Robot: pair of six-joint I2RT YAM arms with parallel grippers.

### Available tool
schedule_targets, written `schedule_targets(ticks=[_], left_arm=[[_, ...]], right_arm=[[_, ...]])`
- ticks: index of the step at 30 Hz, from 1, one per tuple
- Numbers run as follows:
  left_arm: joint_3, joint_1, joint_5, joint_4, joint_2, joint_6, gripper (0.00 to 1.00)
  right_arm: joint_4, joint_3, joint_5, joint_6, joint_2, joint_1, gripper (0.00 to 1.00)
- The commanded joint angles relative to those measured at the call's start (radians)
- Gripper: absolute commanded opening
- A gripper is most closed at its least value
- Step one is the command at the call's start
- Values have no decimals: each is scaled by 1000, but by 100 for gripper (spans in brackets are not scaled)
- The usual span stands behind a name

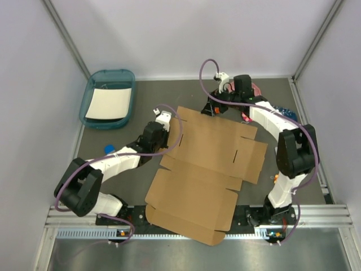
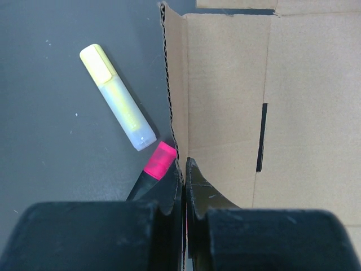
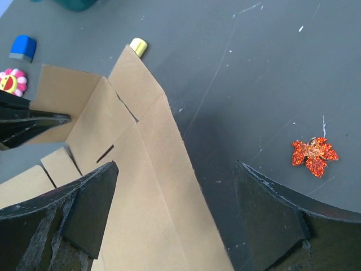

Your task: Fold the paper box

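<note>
The paper box [image 1: 203, 169] is a brown cardboard sheet lying mostly flat mid-table. Its left side flap [image 2: 225, 96] is raised upright. My left gripper [image 1: 168, 129] is shut on that flap's corrugated edge; in the left wrist view [image 2: 185, 172] the fingers pinch the edge. My right gripper [image 1: 217, 108] is open at the box's far edge. In the right wrist view [image 3: 175, 189] its jaws straddle the far edge strip [image 3: 163, 186], one finger [image 3: 93, 206] over the cardboard and the other [image 3: 271, 217] over the bare table, and neither touches it.
A teal tray [image 1: 113, 73] with white paper stands at the back left. A yellow highlighter [image 2: 117, 97] and a pink one [image 2: 158, 160] lie left of the raised flap. An orange glitter leaf [image 3: 313, 156], a blue piece [image 3: 23, 47] and a flower toy [image 3: 12, 81] lie nearby.
</note>
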Motion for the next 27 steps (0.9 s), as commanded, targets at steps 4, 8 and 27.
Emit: schedule_targets(ticks=[4,8,27], left_arm=[[-15,-16,-47,73,-32,9,0],[-2,-16,-62,56,-23,7,0],[16,-16,-95,11,-26,-36,0]], right_arm=[[28,7,-42,-13,70,0,81],[29,-10,-47,-22,81,11,79],[-27,15,97,-83,117,115,35]])
